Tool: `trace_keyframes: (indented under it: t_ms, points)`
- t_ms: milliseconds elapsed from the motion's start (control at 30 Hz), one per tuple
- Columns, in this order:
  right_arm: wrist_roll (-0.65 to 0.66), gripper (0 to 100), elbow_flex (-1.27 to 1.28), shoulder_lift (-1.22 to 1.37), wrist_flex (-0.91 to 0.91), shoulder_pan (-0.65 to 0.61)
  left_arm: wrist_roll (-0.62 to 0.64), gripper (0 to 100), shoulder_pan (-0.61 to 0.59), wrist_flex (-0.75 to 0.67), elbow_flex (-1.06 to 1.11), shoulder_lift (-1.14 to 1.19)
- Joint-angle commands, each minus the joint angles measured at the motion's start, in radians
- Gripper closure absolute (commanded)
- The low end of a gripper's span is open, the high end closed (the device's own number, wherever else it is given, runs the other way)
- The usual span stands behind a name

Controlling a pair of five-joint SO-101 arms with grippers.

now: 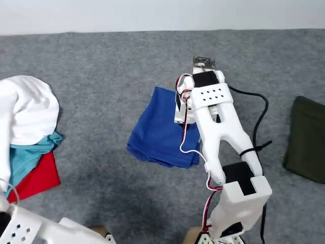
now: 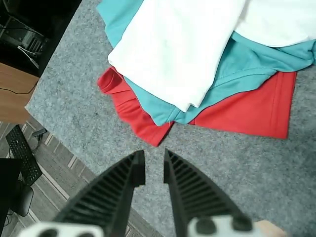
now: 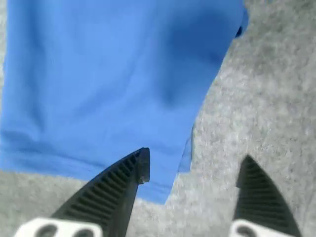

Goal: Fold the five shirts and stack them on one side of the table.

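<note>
1. Two fingers spread wide: the right gripper (image 3: 195, 163) hangs low over the blue shirt (image 3: 98, 74), holding nothing. One finger is above the cloth and the other above the bare mat (image 1: 101, 61), so they straddle the shirt's edge.
2. Blue appears to be the shirt being worked. It lies mid-table, seemingly folded at least once, with layers showing along the edge.
3. A clean pinch should take every layer at that edge. Catching only the top one would likely let the fold fall open as the cloth is lifted.
4. Carrying the edge low and flat would help keep the shape square. A drag across the rough mat could bunch the cloth.
5. Off at the table's left, the left gripper (image 2: 154, 160) is open by only a narrow slit and grips nothing. It hovers over the mat just short of the red shirt (image 1: 38, 178).
6. Red lies lowest in a loose pile, with teal (image 1: 28, 155) over it and white (image 1: 28, 109) on top, all unfolded.
7. One green shirt (image 1: 307, 140) sits folded at the far right, the likely stacking side.
</note>
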Motion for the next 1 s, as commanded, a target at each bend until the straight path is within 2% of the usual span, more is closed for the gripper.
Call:
trace_keyframes:
  t_ms: [0,167,433,800,867,967]
  points:
    - [-0.015,68.1,0.052,-0.047,-0.116,0.016,-0.005,92,-0.002,0.008,-0.036,-0.009]
    - [-0.015,68.1,0.184,-0.047,-0.292,0.013,-0.005,93,-0.002,0.008,-0.036,-0.009]
    - [-0.015,68.2,0.278,-0.025,-0.47,0.008,-0.002,93,0.0,0.009,-0.036,-0.009]
    - [-0.015,68.4,0.204,0.174,-0.498,-0.024,0.0,93,-0.002,0.009,-0.036,-0.009]
    - [-0.015,73.1,0.192,0.194,-0.498,-0.024,0.0,93,-0.002,0.026,-0.039,-0.009]
    - [-0.015,88.3,0.164,0.217,-0.498,-0.024,0.0,93,-0.002,0.041,-0.039,-0.009]
